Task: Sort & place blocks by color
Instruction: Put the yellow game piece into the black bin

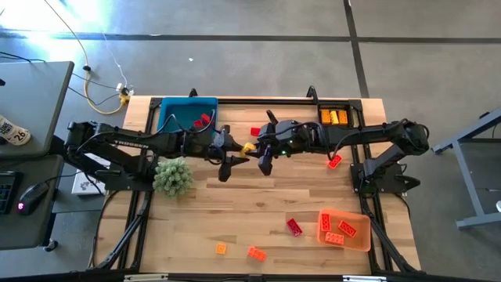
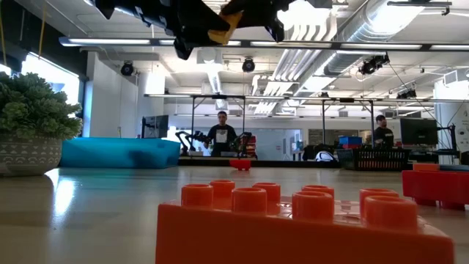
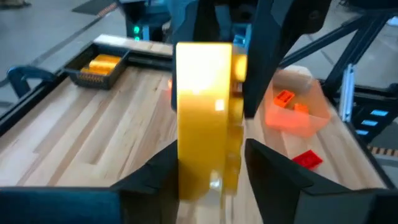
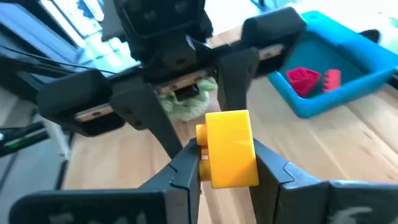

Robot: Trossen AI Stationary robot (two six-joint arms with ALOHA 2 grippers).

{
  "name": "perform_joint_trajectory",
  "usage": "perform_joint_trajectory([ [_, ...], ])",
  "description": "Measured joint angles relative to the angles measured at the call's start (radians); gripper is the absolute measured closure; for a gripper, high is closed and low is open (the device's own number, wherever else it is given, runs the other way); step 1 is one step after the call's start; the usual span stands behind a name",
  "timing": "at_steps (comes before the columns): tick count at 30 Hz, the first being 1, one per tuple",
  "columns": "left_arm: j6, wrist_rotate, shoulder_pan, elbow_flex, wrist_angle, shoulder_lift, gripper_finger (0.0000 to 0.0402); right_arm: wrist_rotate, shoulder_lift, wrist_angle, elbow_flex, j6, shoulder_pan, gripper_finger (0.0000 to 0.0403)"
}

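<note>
A yellow block (image 1: pixel 249 147) hangs above the middle of the table between my two grippers, which face each other. My left gripper (image 1: pixel 235 153) comes from the left and my right gripper (image 1: pixel 261 153) from the right. The left one is opening and the right one is shut on the block. It also shows in the left wrist view (image 3: pixel 205 118), the right wrist view (image 4: pixel 230 149) and high in the low view (image 2: pixel 220 26). Loose red blocks (image 1: pixel 255 131) (image 1: pixel 335 161) (image 1: pixel 293 227) and orange blocks (image 1: pixel 221 249) (image 1: pixel 256 253) lie flat on the table. My left gripper has the yellow block's near end (image 3: pixel 208 174) between its two fingers (image 3: pixel 155 177), which are opening away from it. The fingers lie level, coming from the table's left. The block is lifted clear of the table. My right gripper pinches the block's two side faces (image 4: pixel 214 168) between its fingers (image 4: pixel 186 171), one on the studded side. The fingers lie level, coming from the table's right. The block stands clear of the table, its other end toward my left gripper.
A blue tray (image 1: pixel 174 110) with red blocks stands at the far left. A black tray (image 1: pixel 352 117) with yellow blocks stands at the far right. An orange tray (image 1: pixel 362 239) with orange blocks stands near right. A green plant ball (image 1: pixel 172 176) sits by the left arm.
</note>
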Motion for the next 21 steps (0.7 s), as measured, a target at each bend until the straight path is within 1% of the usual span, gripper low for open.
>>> perform_joint_trajectory([
  [5,0.0,0.001,0.045,0.0,-0.072,0.0,0.021,0.077,0.0,-0.091,0.0,0.037,-0.012,0.0327],
  [8,0.0,0.004,0.075,0.0,-0.117,0.0,0.0195,0.134,0.0,-0.16,0.0,0.061,-0.027,0.0327],
  [13,0.0,0.004,0.121,0.0,-0.161,0.0,0.0191,0.208,0.0,-0.282,0.0,0.094,-0.066,0.0327],
  [17,0.0,0.004,0.149,0.0,-0.171,0.0,0.0194,0.232,0.0,-0.388,0.0,0.097,-0.119,0.0327],
  [21,0.018,0.005,0.173,0.0,-0.175,0.0,0.0194,0.234,0.0,-0.489,0.0,0.096,-0.187,0.0327],
])
